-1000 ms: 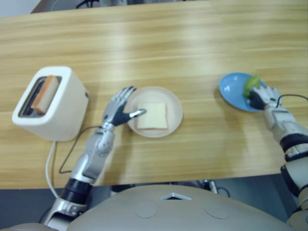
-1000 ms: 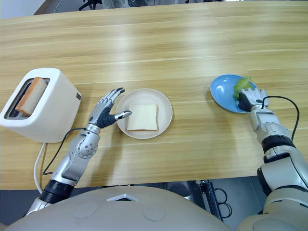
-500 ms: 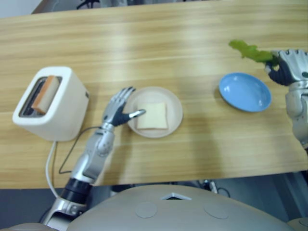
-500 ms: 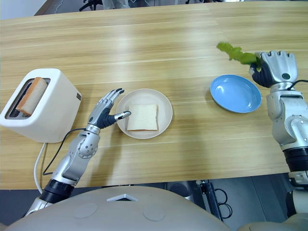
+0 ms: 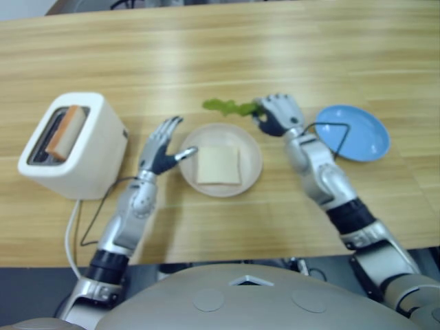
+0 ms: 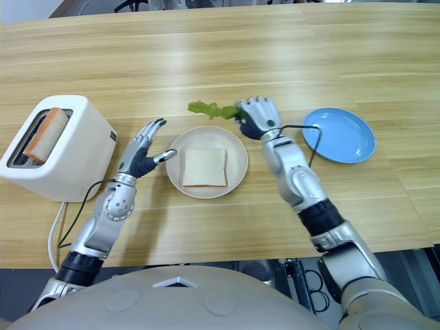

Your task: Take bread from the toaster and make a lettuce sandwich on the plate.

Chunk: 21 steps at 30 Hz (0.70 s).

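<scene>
Right hand pinches a frilly lettuce leaf by the round cream plate's far rim — left hand splayed, empty.

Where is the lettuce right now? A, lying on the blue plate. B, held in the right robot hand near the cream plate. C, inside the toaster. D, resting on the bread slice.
B: the right robot hand is closed on one end of the lettuce, which sticks out by the far rim of the cream plate, not touching the bread slice.
</scene>
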### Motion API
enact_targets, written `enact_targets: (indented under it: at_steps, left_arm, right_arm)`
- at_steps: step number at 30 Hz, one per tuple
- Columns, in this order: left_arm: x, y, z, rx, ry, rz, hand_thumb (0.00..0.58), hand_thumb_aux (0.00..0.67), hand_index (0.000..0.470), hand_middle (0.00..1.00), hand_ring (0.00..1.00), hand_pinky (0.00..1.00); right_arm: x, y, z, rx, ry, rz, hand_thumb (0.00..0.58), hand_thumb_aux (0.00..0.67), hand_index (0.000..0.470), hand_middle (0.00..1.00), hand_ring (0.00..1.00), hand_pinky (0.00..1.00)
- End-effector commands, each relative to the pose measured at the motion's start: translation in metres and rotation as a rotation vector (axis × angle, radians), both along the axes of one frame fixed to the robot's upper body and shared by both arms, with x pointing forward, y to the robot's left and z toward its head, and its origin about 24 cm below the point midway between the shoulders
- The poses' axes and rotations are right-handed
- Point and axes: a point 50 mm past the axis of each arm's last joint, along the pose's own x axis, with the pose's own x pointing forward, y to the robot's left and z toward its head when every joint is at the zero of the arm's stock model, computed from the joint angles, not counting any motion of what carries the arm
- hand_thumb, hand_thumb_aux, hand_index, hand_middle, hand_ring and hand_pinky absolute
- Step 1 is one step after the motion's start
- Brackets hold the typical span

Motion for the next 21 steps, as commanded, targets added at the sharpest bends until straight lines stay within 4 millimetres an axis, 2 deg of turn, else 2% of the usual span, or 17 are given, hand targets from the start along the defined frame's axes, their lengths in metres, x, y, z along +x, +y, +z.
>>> enact_targets:
  at_steps: [1, 4, 7, 15, 21]
  left_arm:
    - [0.002, 0.008, -0.002, -0.116, 0.02, 0.035, 0.0, 0.0, 0.0, 0.0, 0.0, 0.0]
    - [0.004, 0.012, -0.001, -0.178, 0.033, 0.046, 0.0, 0.0, 0.0, 0.0, 0.0, 0.0]
    - [0.005, 0.016, -0.003, -0.215, 0.048, 0.061, 0.0, 0.0, 0.0, 0.0, 0.0, 0.0]
    - [0.007, 0.02, -0.006, -0.256, 0.069, 0.079, 0.0, 0.0, 0.0, 0.0, 0.0, 0.0]
    - [0.007, 0.019, -0.008, -0.249, 0.071, 0.076, 0.0, 0.0, 0.0, 0.0, 0.0, 0.0]
  right_arm:
    - [-0.002, 0.022, -0.027, -0.028, 0.074, 0.052, 0.58, 0.67, 0.46, 1.0, 1.0, 1.0]
    - [-0.013, 0.039, -0.038, -0.037, 0.103, 0.112, 0.58, 0.67, 0.46, 1.0, 1.0, 1.0]
    - [-0.025, 0.046, -0.042, -0.05, 0.117, 0.15, 0.58, 0.67, 0.46, 1.0, 1.0, 1.0]
    - [-0.057, 0.033, -0.045, -0.109, 0.165, 0.188, 0.58, 0.67, 0.46, 1.0, 1.0, 1.0]
    - [-0.065, 0.02, -0.033, -0.144, 0.151, 0.171, 0.58, 0.67, 0.46, 1.0, 1.0, 1.0]
